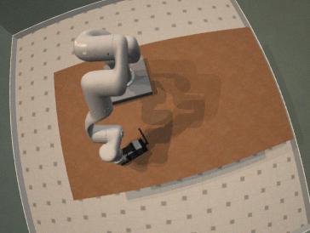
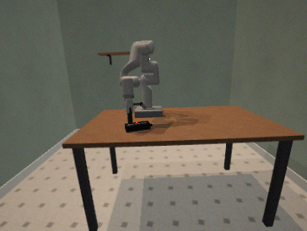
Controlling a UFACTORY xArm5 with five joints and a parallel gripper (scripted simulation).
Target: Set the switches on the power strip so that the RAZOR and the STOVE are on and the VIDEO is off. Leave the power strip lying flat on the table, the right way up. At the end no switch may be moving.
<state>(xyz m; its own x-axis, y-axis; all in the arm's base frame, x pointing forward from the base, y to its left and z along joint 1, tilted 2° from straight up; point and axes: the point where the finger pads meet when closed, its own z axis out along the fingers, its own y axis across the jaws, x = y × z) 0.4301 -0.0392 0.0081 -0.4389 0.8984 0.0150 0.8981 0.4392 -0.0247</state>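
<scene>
gripper fingers together, empty, tip down on the black power strip lying flat on the counter.
</scene>
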